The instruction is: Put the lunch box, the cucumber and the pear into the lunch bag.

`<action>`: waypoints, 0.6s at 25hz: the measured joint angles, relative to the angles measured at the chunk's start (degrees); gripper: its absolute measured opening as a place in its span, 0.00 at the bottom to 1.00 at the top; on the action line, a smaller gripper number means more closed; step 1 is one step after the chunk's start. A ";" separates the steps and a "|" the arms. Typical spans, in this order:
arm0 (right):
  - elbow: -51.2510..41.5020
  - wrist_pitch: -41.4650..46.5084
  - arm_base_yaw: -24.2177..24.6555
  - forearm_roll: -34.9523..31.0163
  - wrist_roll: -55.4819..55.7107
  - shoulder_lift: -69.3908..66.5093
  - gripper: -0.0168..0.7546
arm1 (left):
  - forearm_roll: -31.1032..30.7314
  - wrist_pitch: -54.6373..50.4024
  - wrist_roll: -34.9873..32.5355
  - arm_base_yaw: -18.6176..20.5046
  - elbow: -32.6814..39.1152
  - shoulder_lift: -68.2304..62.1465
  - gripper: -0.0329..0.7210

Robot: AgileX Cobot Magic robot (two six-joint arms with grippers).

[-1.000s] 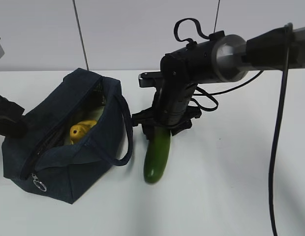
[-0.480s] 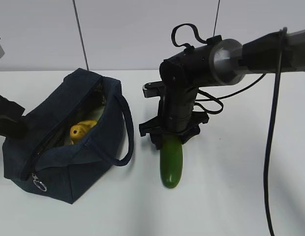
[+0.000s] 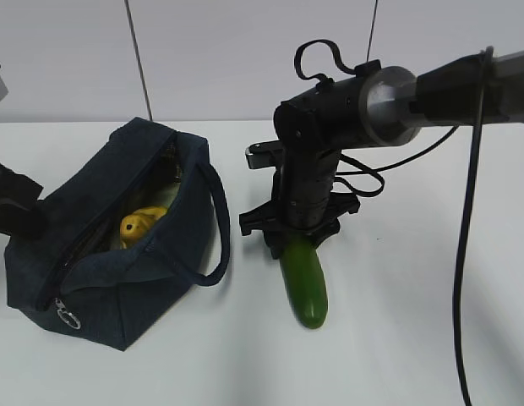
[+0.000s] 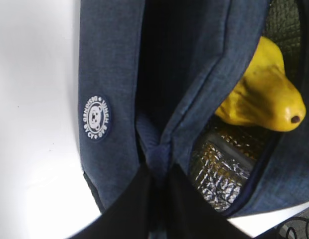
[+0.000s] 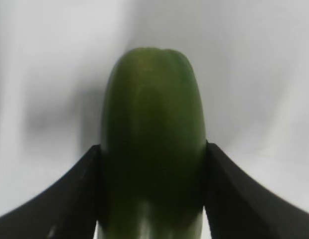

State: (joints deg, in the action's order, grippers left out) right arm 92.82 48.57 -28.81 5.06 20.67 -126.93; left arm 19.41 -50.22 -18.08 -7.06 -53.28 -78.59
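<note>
The navy lunch bag (image 3: pixel 118 245) lies open on the white table at the left. The yellow pear (image 3: pixel 139 225) rests inside it, also in the left wrist view (image 4: pixel 266 97) on silver lining. My left gripper (image 4: pixel 157 174) is shut on the bag's rim fabric (image 4: pixel 159 144) beside the opening. My right gripper (image 3: pixel 297 241) is shut on the dark green cucumber (image 3: pixel 305 283), which lies on the table just right of the bag; it fills the right wrist view (image 5: pixel 152 134). The lunch box is hidden or out of view.
The bag's looped strap (image 3: pixel 218 222) hangs toward the cucumber. A silver zipper pull (image 3: pixel 68 319) sits at the bag's near corner. The white table (image 3: pixel 397 338) ends at a grey wall behind.
The right gripper shifted right with the cucumber, whose lower tip swung from left to right. The bag, pear and left gripper have not moved.
</note>
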 joint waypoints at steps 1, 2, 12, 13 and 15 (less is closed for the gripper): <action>0.00 0.16 0.00 0.00 0.00 0.00 0.57 | 0.00 0.00 0.00 0.00 0.00 0.00 0.05; 0.00 0.42 0.00 0.00 0.00 0.00 0.57 | 0.00 0.00 0.00 0.00 0.00 0.00 0.05; 0.00 2.16 0.00 4.57 -0.66 7.44 0.57 | 0.00 0.36 0.01 0.00 0.00 0.00 0.05; 0.00 2.30 0.00 5.11 -0.76 8.84 0.57 | 0.00 0.44 0.01 0.00 0.00 0.00 0.05; 0.00 2.57 0.00 5.73 -0.76 11.47 0.57 | 0.00 0.74 0.01 0.00 0.00 0.00 0.05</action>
State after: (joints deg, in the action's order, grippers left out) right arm 92.82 51.14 -28.81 10.80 19.91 -115.47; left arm 19.41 -49.48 -18.07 -7.06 -53.28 -78.59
